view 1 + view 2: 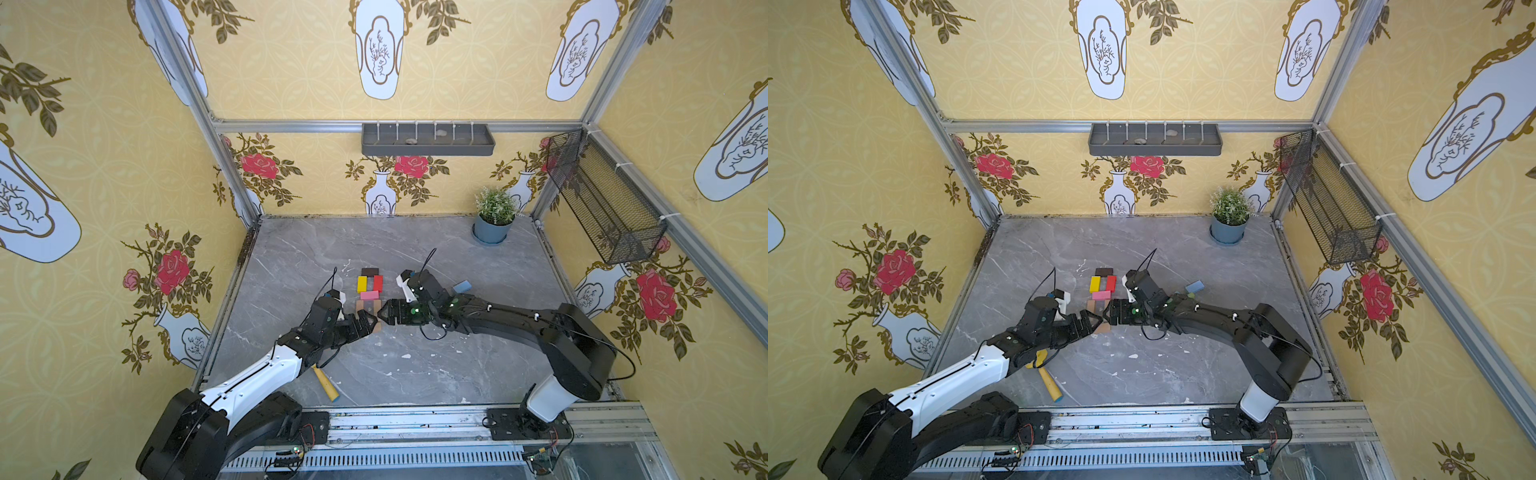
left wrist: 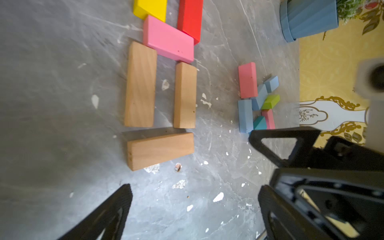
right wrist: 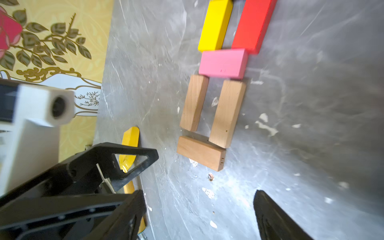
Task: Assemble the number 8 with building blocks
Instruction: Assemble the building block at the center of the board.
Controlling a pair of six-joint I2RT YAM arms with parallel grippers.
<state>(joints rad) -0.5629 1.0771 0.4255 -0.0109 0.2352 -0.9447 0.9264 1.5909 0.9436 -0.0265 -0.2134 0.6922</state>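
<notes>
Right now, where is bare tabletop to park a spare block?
Bare: the far strip between block figure and back wall, left of the potted plant; the front middle, right of the yellow shovel. Crowded: the spare-block pile; the figure's near end, at left pincer and right pincer.

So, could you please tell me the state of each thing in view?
Left gripper: open, empty.
Right gripper: open, empty.
Plain tan wooden brick nearest the grippers: flat, ungripped.
Pink rectangular brick: flat, bridging both loops.
Loose heap of blue, salmon, green bricks: jumbled.
Yellow toy shovel: lying flat.
Small green potted plant: upright.
</notes>
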